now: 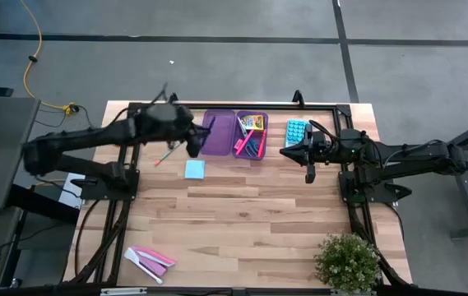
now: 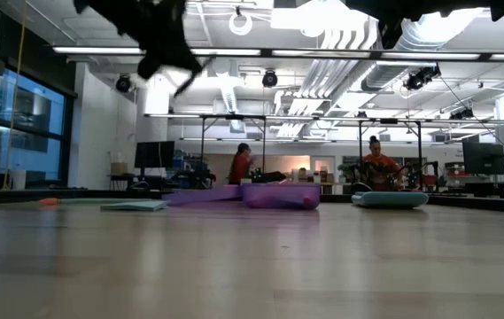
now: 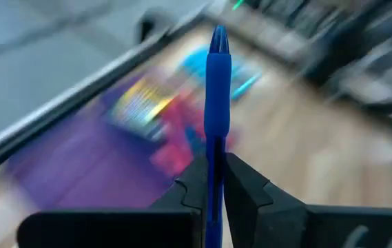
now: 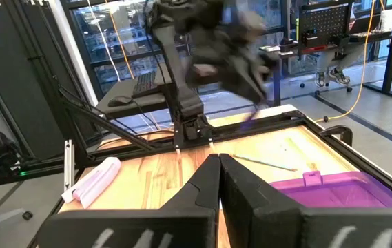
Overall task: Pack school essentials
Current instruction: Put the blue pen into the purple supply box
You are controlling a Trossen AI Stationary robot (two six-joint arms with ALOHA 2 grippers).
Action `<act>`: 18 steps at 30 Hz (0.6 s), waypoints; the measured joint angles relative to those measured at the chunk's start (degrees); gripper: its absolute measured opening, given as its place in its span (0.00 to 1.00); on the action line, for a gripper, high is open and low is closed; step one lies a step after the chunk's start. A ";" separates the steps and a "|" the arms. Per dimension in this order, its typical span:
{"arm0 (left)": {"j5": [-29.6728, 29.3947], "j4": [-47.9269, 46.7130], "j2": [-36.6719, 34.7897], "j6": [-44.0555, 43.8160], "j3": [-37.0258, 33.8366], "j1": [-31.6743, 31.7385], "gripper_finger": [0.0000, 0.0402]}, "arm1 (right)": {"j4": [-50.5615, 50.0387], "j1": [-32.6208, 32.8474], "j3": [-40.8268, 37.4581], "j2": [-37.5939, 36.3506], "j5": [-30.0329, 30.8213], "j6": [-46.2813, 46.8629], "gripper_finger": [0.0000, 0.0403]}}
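Note:
My left gripper (image 1: 194, 141) hovers over the open purple pencil case (image 1: 220, 134), shut on a blue pencil (image 3: 218, 83). It shows high above the table in the low view (image 2: 167, 49). The case's right half holds the yellow crayon box (image 1: 252, 122) and pink markers (image 1: 240, 145). A light-blue notepad (image 1: 194, 169) lies flat on the table near the case, and another pencil (image 1: 166, 156) lies to its left. My right gripper (image 1: 293, 150) waits, shut, beside the light-blue calculator (image 1: 297, 131); its fingers are closed in its wrist view (image 4: 220, 162). My left gripper pinches the blue pencil's shaft (image 3: 216, 148) between its two fingers. The fingers (image 3: 247, 182) lie across the pencil, whose pointed end (image 3: 219, 38) sticks out from between the fingertips. The pencil is lifted clear of the table.
The calculator lies right of the case. Flat pink-and-white pieces (image 1: 150, 261) lie near the table's near left corner, and a potted plant (image 1: 347, 261) stands at the near right corner. Bare wood lies in the table's middle. People sit in the room beyond.

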 joint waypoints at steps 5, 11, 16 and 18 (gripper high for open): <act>-1.98 20.66 -8.82 -0.58 -7.59 -10.36 0.04 | 0.00 0.00 0.00 0.00 0.00 -0.02 0.00; -11.46 38.33 -10.32 -0.30 -14.46 -21.96 0.04 | 0.04 0.00 0.00 0.00 -0.02 -0.04 0.00; -16.27 43.78 -5.76 0.24 -16.30 -27.39 0.04 | 0.07 0.00 0.00 0.00 -0.48 -0.06 0.00; -17.13 45.31 -4.23 0.80 -16.26 -28.42 0.04 | 0.11 0.00 0.00 0.00 -0.89 -0.07 0.00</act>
